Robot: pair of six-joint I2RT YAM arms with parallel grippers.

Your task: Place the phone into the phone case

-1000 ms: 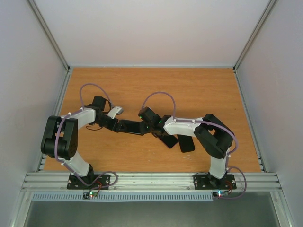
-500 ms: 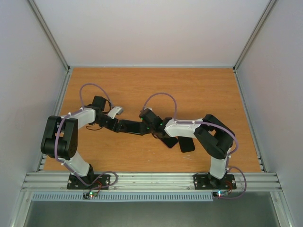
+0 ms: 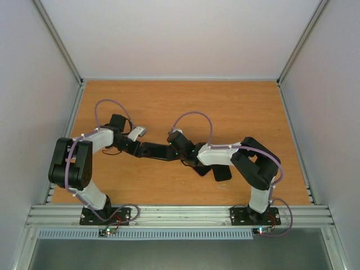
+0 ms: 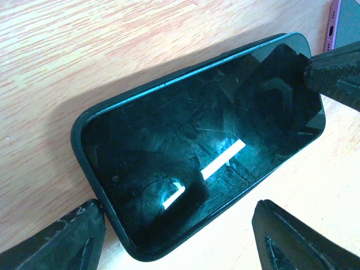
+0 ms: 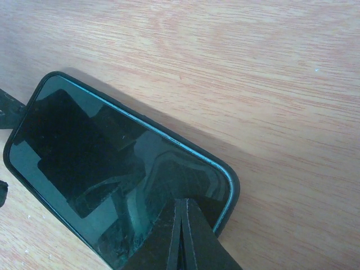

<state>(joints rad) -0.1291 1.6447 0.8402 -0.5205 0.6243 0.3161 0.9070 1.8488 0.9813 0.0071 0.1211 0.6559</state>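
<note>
A dark-screened phone (image 4: 197, 146) with a thin teal edge lies flat on the wooden table, ringed by the rim of a black phone case (image 5: 232, 194). In the top view it is the dark bar (image 3: 157, 151) between the two wrists. My left gripper (image 4: 177, 216) is open, one finger on each side of the phone's near end, one touching it and the other standing clear. My right gripper (image 5: 181, 209) is shut, its joined tips resting on the screen by the opposite end. One right fingertip (image 4: 337, 73) also shows in the left wrist view.
Two more dark flat slabs (image 3: 220, 171) (image 3: 201, 167) lie under the right forearm. A purple-edged item (image 4: 336, 22) sits just beyond the phone's far end. Aluminium rails (image 3: 180, 212) and white walls bound the table.
The right forearm has shifted slightly and its cable loop has moved. The phone and the left gripper have stayed in place.
</note>
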